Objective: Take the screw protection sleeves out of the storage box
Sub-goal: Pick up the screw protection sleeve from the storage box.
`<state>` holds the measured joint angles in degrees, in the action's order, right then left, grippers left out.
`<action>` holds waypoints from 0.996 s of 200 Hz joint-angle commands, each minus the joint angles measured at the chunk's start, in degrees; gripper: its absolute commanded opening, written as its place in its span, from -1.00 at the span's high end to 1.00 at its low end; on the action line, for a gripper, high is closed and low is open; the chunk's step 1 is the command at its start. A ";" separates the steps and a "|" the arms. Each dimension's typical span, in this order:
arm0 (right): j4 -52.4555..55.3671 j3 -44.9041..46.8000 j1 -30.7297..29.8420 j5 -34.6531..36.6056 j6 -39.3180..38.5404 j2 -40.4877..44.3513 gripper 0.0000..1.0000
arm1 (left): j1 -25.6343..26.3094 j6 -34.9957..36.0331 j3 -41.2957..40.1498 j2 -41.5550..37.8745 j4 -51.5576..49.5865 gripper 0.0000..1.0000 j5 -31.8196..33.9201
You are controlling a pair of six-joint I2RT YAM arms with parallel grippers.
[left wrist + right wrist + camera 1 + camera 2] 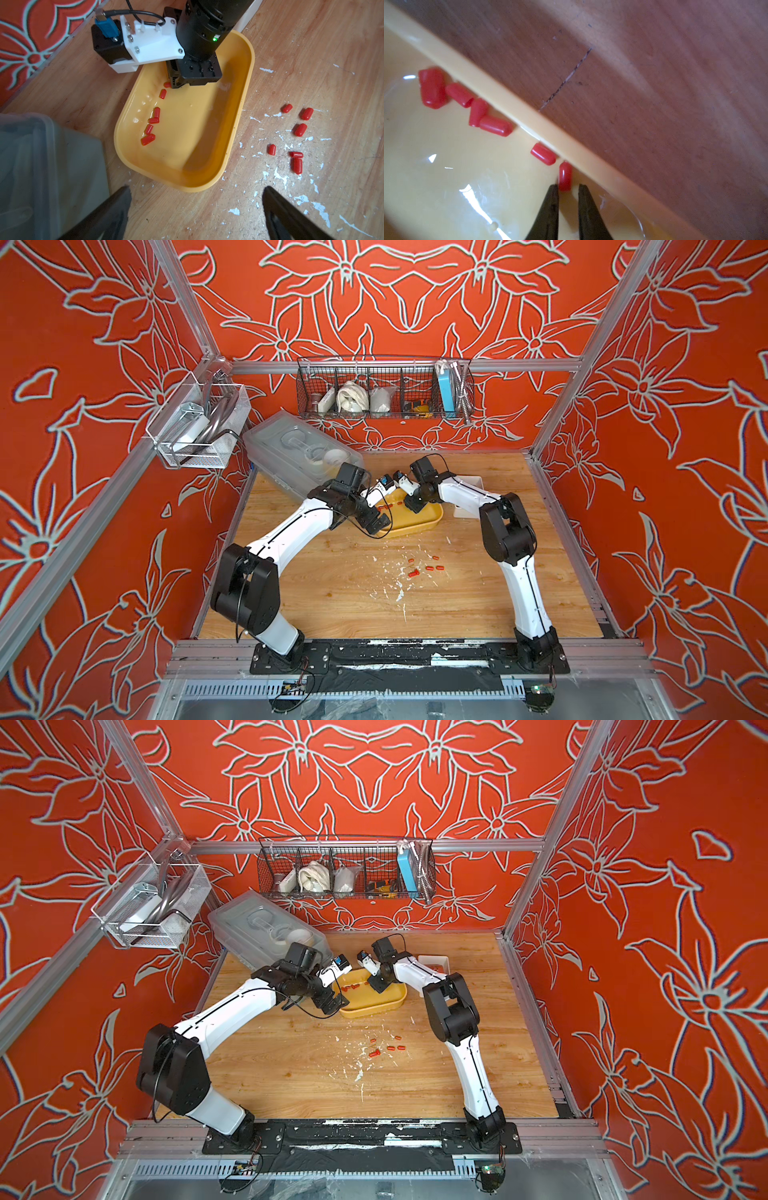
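Observation:
The storage box (432, 516) (399, 999) is a shallow yellow tray at the back middle of the table. Several red screw protection sleeves (154, 120) (495, 125) lie along its far wall. My right gripper (568, 187) (415, 506) reaches down into the box. Its jaws stand narrow, with the near end of one sleeve (565, 175) between the tips, right by the rim (508, 104). My left gripper (196, 188) (380, 524) hangs wide open over the box's near left corner and holds nothing. Several more sleeves (432, 568) (300, 129) lie loose on the table in front.
A large clear lidded box (299, 448) (41, 166) leans at the back left, close to my left arm. A small white bin (471, 483) stands behind my right forearm. White flecks (399, 593) litter the wood. Wire baskets (384, 391) hang on the walls.

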<state>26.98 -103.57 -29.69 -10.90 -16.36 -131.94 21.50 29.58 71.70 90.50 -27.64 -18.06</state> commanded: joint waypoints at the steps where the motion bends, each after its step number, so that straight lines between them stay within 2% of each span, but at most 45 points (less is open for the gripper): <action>1: 1.10 1.24 -0.55 -0.71 -1.03 -0.51 0.60 | 0.30 0.64 -0.52 -1.57 0.39 -0.95 0.21; 84: 1.24 0.86 -0.63 -5.23 0.08 -0.39 0.58 | 0.30 1.40 -1.39 -2.26 0.74 -0.95 0.79; 150: 0.97 -0.24 -0.82 -4.75 2.79 -0.96 0.51 | 0.30 1.45 -1.48 -2.33 0.66 -0.95 0.79; 199: -4.80 6.09 -0.81 -9.51 3.73 3.14 0.57 | 0.30 1.53 -1.89 -2.57 0.92 -0.95 0.86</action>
<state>24.10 -101.10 -29.82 -17.34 -13.91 -131.33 21.50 30.61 70.43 89.95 -27.27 -17.04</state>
